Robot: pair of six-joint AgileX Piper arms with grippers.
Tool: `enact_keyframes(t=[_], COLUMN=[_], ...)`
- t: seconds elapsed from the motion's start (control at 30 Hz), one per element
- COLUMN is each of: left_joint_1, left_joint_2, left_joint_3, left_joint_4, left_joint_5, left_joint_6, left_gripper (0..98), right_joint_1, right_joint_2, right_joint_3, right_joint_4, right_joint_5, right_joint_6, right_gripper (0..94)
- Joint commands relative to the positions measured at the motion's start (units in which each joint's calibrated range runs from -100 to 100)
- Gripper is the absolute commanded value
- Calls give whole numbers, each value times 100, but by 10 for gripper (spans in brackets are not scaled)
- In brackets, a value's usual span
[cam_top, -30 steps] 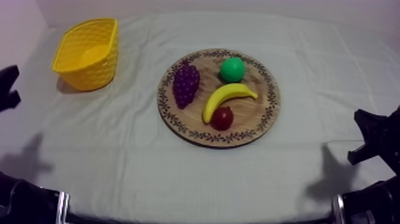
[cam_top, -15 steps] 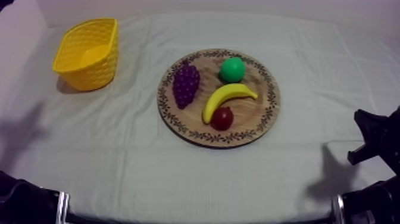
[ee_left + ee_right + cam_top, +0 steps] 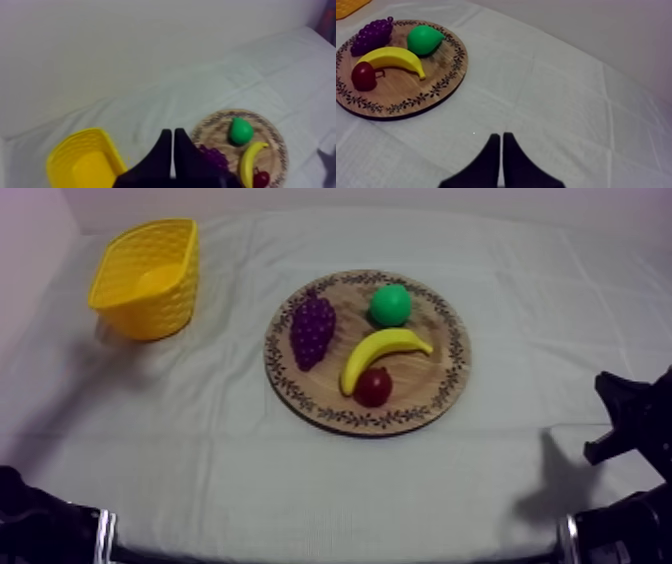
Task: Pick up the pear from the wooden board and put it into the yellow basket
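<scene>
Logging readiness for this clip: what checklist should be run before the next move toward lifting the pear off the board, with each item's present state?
1. Green toy pear lies on the round wooden board with patterned rim: ok.
2. Yellow lattice-walled basket upright, nothing inside: ok.
3. Left claw open for a grasp: not ok, shut on nothing.
4. Right claw away from the board: ok, shut, over the grey-white cloth.
5. Gap between pear and yellow toy banana for the fingers: cannot tell.
</scene>
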Motion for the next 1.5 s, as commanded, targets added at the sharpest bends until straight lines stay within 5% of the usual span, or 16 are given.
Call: enact_keyframes(t=[0.0,0.5,0.67,0.97,1.47], left_joint_1=[417,1138,1157,1062,1197], left_joint_2=[509,2651,2934,3215,4634], left_joint_3=[-289,-2314,-2582,-2475,-2565], left_joint_4=[-72,-634,-502,-94,-24], left_joint_5=[41,831,885,904,429], left_joint_6=[204,1301,1364,1042,1563], left_gripper=[24,236,409,908,955], right_joint_1=[0,0,0,0,0], right_joint_2=[-1,-1,-1,-1,-1], right_joint_3=[-1,-1,-1,-1,-1], right_joint_4=[0,0,0,0,0], right_joint_5=[0,0,0,0,0], right_joint_6=[-8,-8,-8,-8,-8], right_gripper=[3,3,3,3,3])
